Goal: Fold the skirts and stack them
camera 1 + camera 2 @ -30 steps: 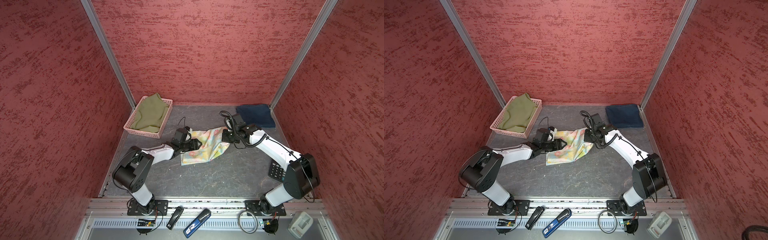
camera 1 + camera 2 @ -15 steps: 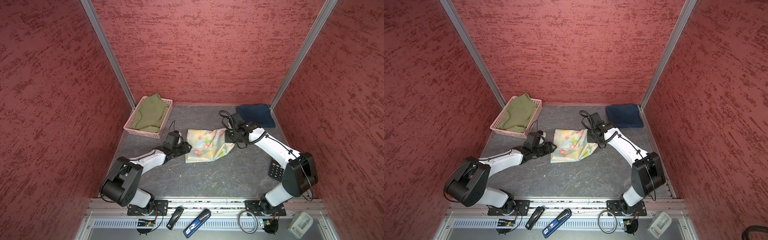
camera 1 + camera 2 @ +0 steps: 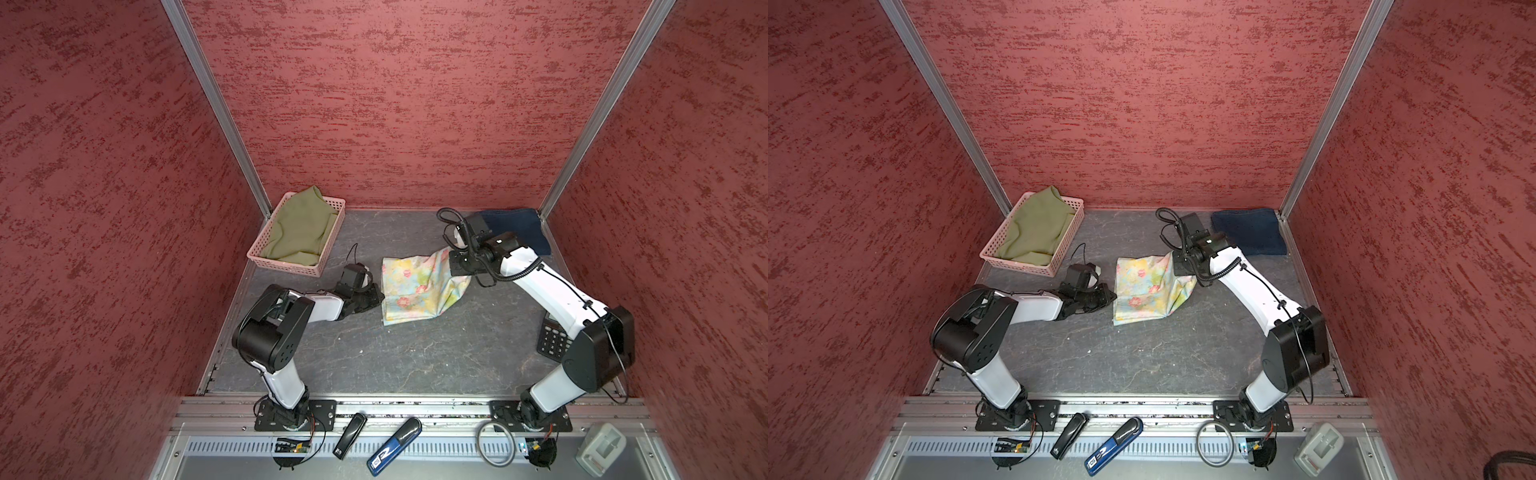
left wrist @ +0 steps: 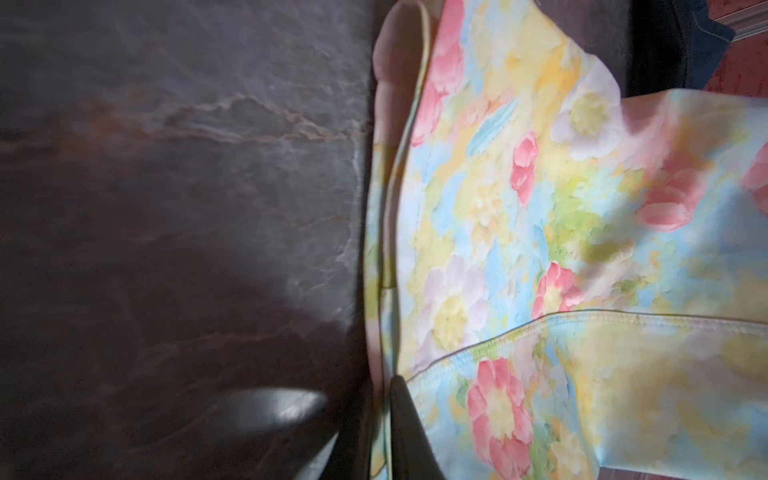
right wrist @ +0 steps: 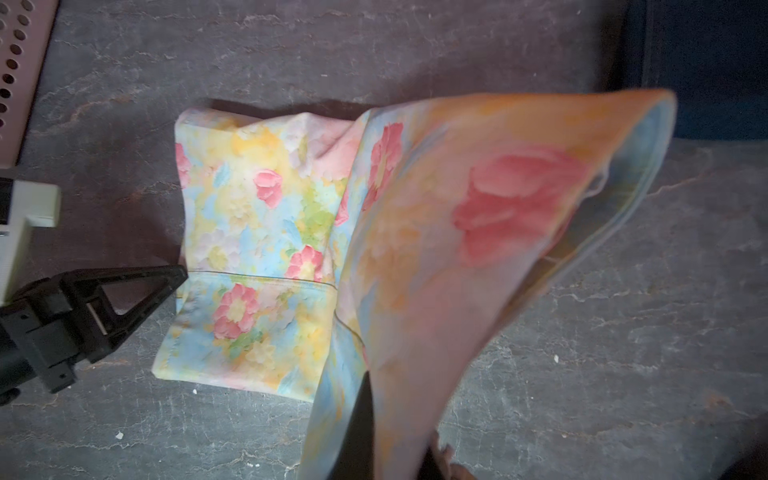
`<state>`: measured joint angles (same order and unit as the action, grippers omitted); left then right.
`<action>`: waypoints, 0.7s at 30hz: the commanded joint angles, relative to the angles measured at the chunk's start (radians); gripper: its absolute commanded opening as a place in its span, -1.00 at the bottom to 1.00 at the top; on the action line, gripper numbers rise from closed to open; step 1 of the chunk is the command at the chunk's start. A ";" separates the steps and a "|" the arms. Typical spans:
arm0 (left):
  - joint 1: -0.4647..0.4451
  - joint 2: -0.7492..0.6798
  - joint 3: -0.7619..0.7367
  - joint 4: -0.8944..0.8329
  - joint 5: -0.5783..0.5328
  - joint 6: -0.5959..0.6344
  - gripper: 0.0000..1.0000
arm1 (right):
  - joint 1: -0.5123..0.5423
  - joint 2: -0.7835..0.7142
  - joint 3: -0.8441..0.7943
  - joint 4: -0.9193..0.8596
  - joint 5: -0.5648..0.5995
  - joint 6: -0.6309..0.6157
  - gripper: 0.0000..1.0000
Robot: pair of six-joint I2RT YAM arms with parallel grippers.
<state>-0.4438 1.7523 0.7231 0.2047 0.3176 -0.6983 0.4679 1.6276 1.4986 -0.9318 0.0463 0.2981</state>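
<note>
blue device (image 3: 394, 446) logo: white mark, not readable
keypad (image 3: 552, 341) keys: too small to read
other text: none legible

The dark grey, stone-veined tabletop (image 3: 415, 357) carries a pink perforated basket (image 3: 286, 264) in its far left corner and a folded denim skirt (image 3: 519, 228) in its far right corner. A floral skirt (image 3: 407, 291) lies partly near the middle, and a calculator (image 3: 550, 340) sits by the right edge.

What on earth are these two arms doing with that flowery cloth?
They are folding skirts. The right tool holds one corner of the floral skirt lifted off the table, while the left tool is shut at its opposite edge; whether it pinches cloth is unclear. The dark blue skirt lies folded at the far right corner, and the olive skirt sits crumpled in the pink basket.
</note>
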 commanded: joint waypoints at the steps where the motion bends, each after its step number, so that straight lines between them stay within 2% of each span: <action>1: -0.024 0.051 -0.010 -0.008 0.004 -0.016 -0.83 | 0.035 0.056 0.077 -0.054 -0.007 -0.024 -1.00; 12: -0.028 0.069 -0.008 0.019 0.012 -0.017 -0.91 | 0.169 0.228 0.144 -0.088 0.080 0.007 -1.00; 21: -0.028 0.058 -0.011 0.030 0.018 -0.029 -0.93 | 0.204 0.309 0.144 -0.054 0.070 0.010 -0.95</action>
<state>-0.4679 1.7866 0.7277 0.2695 0.3397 -0.7219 0.6674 1.9236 1.6112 -0.9844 0.0998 0.2955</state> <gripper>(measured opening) 0.049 0.065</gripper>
